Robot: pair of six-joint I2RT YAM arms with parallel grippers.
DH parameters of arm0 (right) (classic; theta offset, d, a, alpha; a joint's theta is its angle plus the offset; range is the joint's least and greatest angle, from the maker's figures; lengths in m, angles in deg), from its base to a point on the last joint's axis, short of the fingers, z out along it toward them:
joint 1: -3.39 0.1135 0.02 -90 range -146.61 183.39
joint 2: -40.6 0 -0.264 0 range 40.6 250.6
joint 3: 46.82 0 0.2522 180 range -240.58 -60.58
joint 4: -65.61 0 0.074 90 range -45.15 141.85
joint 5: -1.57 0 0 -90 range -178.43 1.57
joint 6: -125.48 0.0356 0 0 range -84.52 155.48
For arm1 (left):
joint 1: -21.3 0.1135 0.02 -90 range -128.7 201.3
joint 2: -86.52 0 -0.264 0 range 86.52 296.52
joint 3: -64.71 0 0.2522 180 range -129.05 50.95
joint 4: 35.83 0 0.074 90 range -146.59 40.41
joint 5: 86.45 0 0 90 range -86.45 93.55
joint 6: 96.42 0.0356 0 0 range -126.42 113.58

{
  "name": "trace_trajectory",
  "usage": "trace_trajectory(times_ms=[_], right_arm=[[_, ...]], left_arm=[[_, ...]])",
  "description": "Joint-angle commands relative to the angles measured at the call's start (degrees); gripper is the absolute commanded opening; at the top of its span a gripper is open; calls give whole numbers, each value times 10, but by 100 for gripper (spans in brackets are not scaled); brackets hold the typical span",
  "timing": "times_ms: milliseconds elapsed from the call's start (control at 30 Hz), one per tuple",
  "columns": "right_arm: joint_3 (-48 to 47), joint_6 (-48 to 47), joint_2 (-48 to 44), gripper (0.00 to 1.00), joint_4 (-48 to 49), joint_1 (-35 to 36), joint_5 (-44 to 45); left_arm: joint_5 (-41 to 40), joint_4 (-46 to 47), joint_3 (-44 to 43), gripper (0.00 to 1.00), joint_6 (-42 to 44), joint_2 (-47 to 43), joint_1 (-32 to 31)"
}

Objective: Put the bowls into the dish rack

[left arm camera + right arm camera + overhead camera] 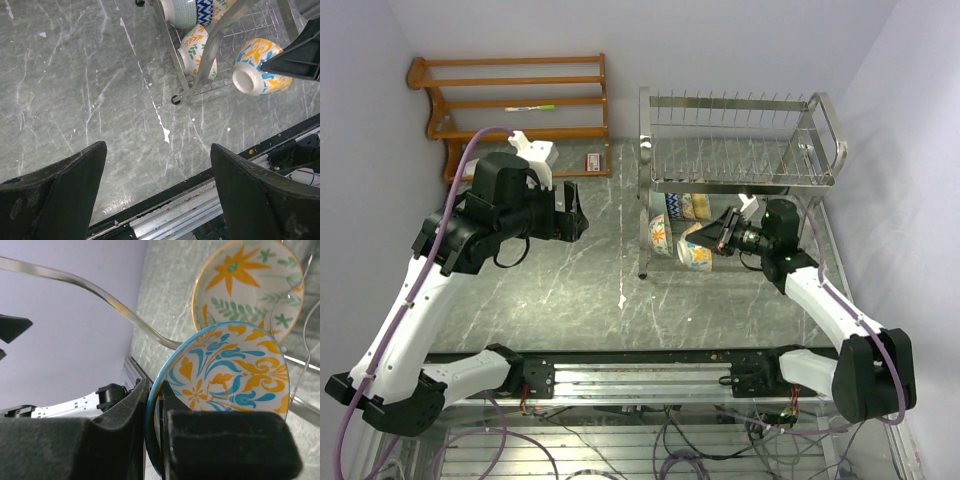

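Pinching the rim of a blue-and-yellow bowl [230,370] between the fingers of the right end effector [156,395], closed down tight on the thin ceramic edge. Holding that bowl tipped on its side at the front of the dish rack [644,150], low down at the level of the lower tier. Turning its painted inside toward the right wrist and its white foot toward the left arm. Not showing clearly whether touching the wire or hanging just clear of it.

Hovering just beside an orange-flowered bowl [661,235], itself standing on edge in the lower tier near the front left post. Sharing that tier, further back, with more bowls in a row: a pale greenish one [182,10], then a dark blue patterned one [204,11] just beside it.

Hanging the left end effector [572,215] above the grey marbled worktop [580,300], well apart from the rack on its left side. Spreading its fingers wide and gripping nothing.

Standing against the far wall, off to the left of the rack, a brown wooden shelf [510,100].
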Motion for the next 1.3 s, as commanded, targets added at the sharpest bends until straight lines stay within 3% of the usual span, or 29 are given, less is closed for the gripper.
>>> trace_trajectory(times_ms=[0,233,733,1267], right_arm=[[-16,35,19,0,112,-36,-90],[-1,119,72,0,256,-63,-121],[38,292,208,0,540,-76,-65],[55,312,251,0,552,-62,4]], left_arm=[[-15,2,-2,95,-7,-5,2],[-16,19,-2,95,-15,7,2],[-26,25,-1,95,-19,28,2],[-21,53,11,95,-20,49,2]])
